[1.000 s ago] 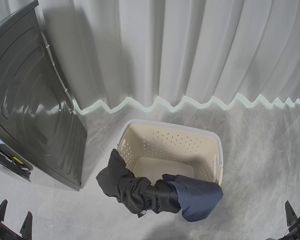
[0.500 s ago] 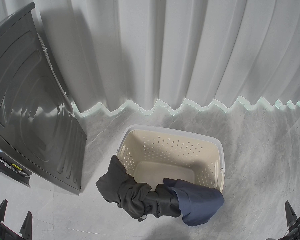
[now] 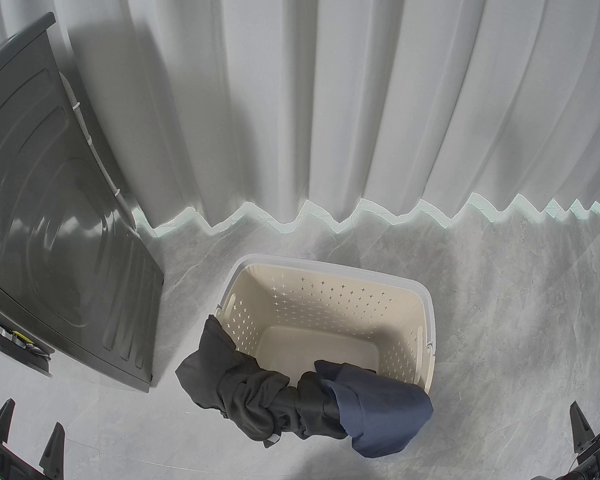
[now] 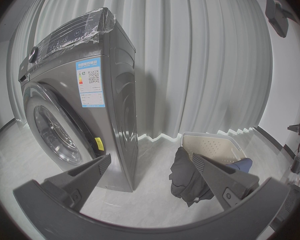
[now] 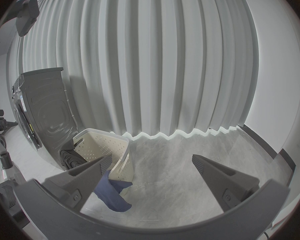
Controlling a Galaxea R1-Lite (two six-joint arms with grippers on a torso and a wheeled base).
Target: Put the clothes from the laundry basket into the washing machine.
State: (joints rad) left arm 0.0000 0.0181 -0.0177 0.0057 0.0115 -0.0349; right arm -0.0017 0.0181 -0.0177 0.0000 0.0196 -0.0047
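Dark grey garment (image 3: 247, 388) and navy blue cloth (image 3: 380, 408) drape over the near rim of the cream perforated laundry basket (image 3: 327, 268), near the grey, blue-labelled washing machine (image 4: 120, 94). Left end effector (image 4: 150, 157) and right end effector (image 5: 150, 157) gape wide, empty.

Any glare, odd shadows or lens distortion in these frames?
Head view: soft glare patches on the dark grey metal washing machine, which casts a shadow on the white pleated curtain; light leaks under its hem. Both wrist views: fisheye bowing of the curtain folds, dark corners.
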